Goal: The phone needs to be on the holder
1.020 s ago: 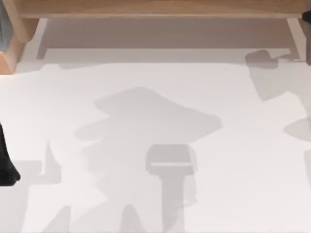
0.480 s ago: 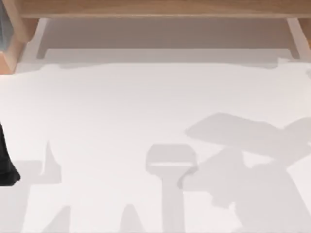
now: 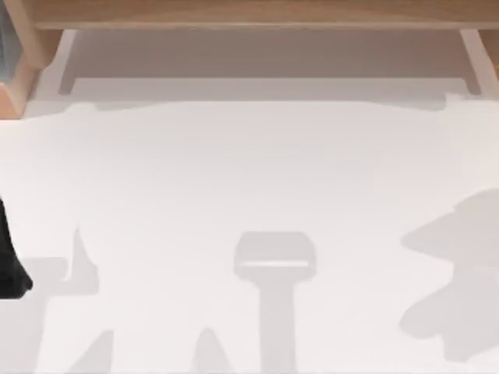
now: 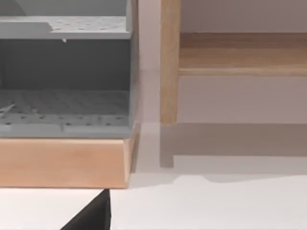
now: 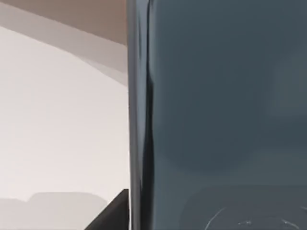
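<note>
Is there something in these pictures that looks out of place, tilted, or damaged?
Nothing looks damaged or spilled. The phone sits very close before the right wrist camera, its dark glass face unbroken. The white table carries only shadows. At its back left, the grey rack stands straight on a wooden base.

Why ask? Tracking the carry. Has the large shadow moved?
Yes: the large shadow has slid rightward, from over the fixed T-shaped shadow to well right of it.
</note>
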Robot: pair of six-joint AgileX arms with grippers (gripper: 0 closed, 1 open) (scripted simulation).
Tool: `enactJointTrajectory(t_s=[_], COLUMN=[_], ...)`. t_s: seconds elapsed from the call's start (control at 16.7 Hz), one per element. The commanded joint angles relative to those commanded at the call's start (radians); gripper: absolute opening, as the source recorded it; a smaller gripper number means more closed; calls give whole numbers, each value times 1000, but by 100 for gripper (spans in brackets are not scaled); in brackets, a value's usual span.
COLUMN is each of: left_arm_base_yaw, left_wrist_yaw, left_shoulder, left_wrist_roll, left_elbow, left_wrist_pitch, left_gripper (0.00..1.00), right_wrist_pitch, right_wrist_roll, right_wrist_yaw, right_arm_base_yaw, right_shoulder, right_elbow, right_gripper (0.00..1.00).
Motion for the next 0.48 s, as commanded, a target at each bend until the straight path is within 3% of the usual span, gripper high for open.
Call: enactJointTrajectory(t_s=[0.48], left_arm_base_yaw=[0], left_wrist_yaw=[0], left_shoulder=[0], left_wrist_roll=[0], left_elbow=[0], left_wrist_pitch=[0], left_gripper=[100], right_wrist_pitch=[6], right_wrist_roll=[-2], right_wrist_yaw=[5], right_arm_base_yaw=[-1], right_shoulder=[1], right_elbow=[-9], right_gripper=[0])
